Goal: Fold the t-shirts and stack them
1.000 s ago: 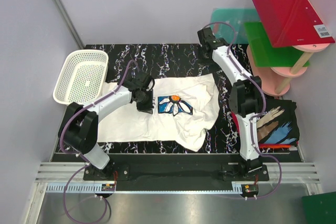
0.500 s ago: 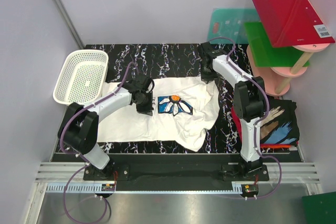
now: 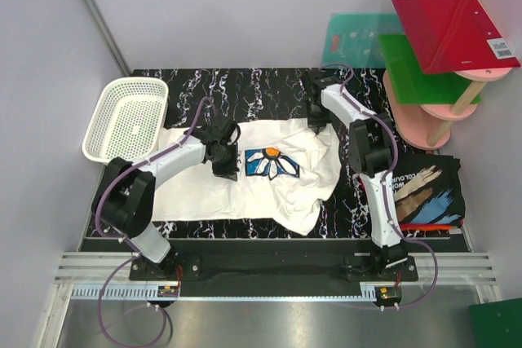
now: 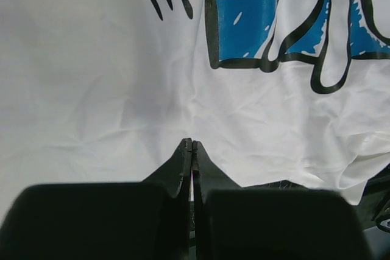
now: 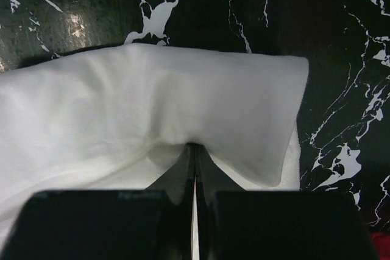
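Observation:
The white t-shirt (image 3: 277, 181) with the blue daisy print (image 3: 273, 163) lies spread on the black marbled table (image 3: 245, 87). My left gripper (image 3: 225, 162) is shut, its tips just above the shirt just left of the print (image 4: 274, 22); no cloth shows between its fingers (image 4: 183, 162). My right gripper (image 3: 315, 120) is shut at the shirt's far right corner, where a raised fold of white cloth (image 5: 183, 101) gathers at its tips. The black t-shirt (image 3: 424, 193) with the brushstroke print lies at the right edge, with a red-orange strip (image 3: 428, 226) under it.
A white mesh basket (image 3: 126, 118) stands at the table's far left. A pink shelf stand (image 3: 444, 79) with red, green and teal sheets is at the far right. The shirt's lower hem (image 3: 302, 218) is bunched near the front edge.
My right gripper came from the far side of the table down and toward me onto the shirt's far right corner. The left gripper has stayed in place.

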Action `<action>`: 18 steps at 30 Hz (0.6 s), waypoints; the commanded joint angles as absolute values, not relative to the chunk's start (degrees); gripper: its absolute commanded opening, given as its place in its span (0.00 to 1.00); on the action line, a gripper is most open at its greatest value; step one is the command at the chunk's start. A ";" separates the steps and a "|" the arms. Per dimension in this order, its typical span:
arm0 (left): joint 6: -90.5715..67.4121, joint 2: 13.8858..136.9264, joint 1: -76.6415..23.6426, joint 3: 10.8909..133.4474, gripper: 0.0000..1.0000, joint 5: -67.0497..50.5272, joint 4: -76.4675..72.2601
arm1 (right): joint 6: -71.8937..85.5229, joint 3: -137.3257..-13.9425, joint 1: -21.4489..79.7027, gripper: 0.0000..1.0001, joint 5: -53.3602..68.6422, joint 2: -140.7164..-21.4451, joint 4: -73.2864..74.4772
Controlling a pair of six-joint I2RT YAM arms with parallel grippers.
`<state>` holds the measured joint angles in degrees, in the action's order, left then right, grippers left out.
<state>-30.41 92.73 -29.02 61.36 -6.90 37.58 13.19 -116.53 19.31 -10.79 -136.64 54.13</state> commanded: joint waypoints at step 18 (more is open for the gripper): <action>-30.06 94.93 -29.00 64.95 0.00 -7.21 38.41 | 12.66 -139.85 8.96 0.00 -9.59 -146.36 60.21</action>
<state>-30.37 95.57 -29.02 63.40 -6.87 38.15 13.69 -140.88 8.88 -8.64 -149.71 63.61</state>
